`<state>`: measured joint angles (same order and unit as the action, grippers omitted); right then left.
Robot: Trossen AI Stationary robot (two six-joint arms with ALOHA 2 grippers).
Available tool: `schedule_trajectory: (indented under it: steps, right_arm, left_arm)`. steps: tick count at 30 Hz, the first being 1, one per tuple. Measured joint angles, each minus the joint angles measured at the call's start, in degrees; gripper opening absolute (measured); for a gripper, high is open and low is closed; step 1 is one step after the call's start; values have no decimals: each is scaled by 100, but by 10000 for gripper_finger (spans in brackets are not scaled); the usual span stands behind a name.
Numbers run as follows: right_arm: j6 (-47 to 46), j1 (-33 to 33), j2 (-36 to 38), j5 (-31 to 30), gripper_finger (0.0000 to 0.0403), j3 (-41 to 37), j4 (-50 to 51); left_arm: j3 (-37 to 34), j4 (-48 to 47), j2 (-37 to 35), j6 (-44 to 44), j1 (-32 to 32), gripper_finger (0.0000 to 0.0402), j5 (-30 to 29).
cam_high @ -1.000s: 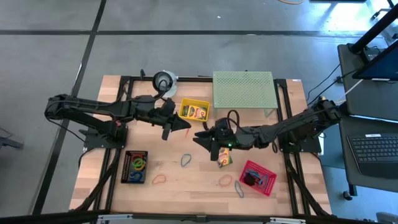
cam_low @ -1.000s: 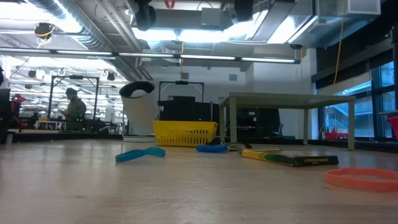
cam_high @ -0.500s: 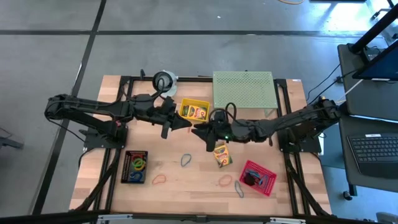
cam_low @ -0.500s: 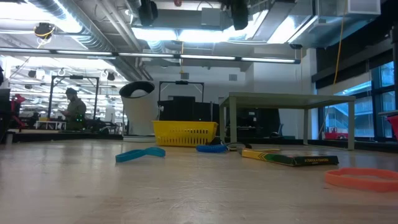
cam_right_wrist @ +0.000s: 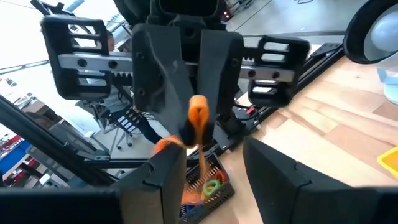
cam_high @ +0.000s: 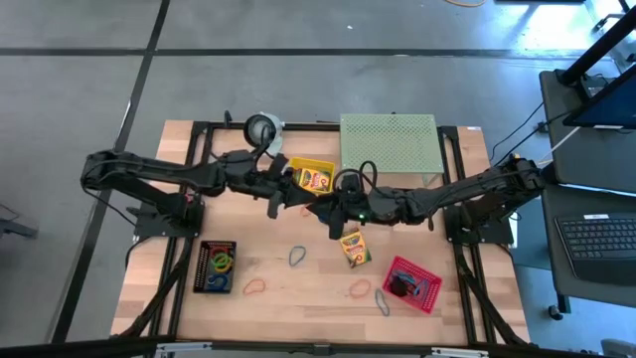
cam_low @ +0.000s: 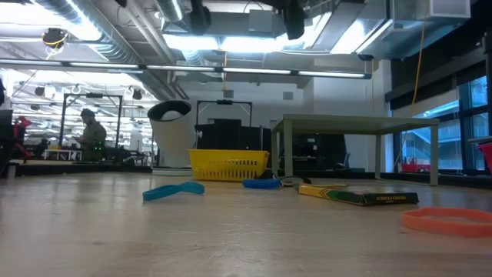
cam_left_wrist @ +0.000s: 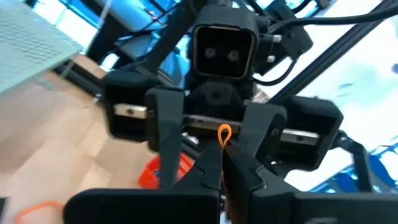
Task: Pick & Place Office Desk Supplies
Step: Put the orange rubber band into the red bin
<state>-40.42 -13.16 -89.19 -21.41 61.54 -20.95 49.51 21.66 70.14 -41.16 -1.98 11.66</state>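
My left gripper hovers above the table's middle, shut on a thin orange rubber band. My right gripper faces it tip to tip and is open. In the right wrist view its fingers stand on either side of the band, apart from it. A crayon box lies flat on the table just right of the grippers. Another crayon box lies in the yellow basket. Loose blue and orange bands lie flat on the table nearer the front. My left gripper pinches the orange rubber band between its two fingertips, and a small loop end sticks out past them. The fingers come level, pointing toward the table's right. The band is lifted clear of the table, its free part hanging slack below the fingers.
A black tray with bands sits near the front left and a red basket near the front right. The pale green perforated stand and the round roll stand at the far edge. More bands lie near the front.
My right gripper has moved toward the far edge, ending face to face with my left gripper. My left gripper has shifted a little toward the table's right, closing the gap, still shut on the orange band.
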Motion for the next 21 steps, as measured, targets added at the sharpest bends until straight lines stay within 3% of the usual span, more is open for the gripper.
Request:
schedule_trajectory:
  steps: [4, 10, 21]
  right_arm:
    - [0, -5, 0, 4, 131, 0, -2]
    - [48, -3, 0, -20, 14, 0, -2]
    - [-115, -61, 0, -76, 2, 0, -34]
  left_arm:
    - [208, 84, 231, 0, 0, 2, 221]
    - [408, 46, 261, 41, 133, 2, 547]
    - [455, 36, 158, 177, 351, 26, 763]
